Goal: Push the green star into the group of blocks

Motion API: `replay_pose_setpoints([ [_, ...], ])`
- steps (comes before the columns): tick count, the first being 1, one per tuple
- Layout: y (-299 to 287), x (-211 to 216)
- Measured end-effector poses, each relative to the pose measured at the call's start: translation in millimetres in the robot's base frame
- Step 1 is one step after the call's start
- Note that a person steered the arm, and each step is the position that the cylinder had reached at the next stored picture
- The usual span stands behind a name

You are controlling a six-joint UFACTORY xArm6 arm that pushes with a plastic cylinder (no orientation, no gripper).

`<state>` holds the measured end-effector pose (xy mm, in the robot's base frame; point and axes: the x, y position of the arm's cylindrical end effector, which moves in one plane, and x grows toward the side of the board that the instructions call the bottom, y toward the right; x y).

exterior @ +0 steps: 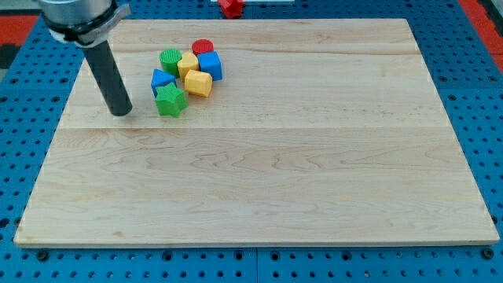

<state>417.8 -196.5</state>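
The green star [170,101] lies on the wooden board at the view's upper left, at the lower left edge of a cluster of blocks. It touches a blue block [162,79] above it and sits close to a yellow block [198,82] to its right. The cluster also holds a green cylinder [170,61], a second yellow block [188,64], a blue cube [211,66] and a red cylinder [203,48]. My tip [121,112] rests on the board to the left of the green star, a short gap away from it.
The wooden board [259,173] lies on a blue perforated table. A red block [231,7] sits off the board at the view's top edge.
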Motion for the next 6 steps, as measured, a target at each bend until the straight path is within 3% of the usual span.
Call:
replay_pose_setpoints([
  [3, 54, 25],
  [6, 77, -4],
])
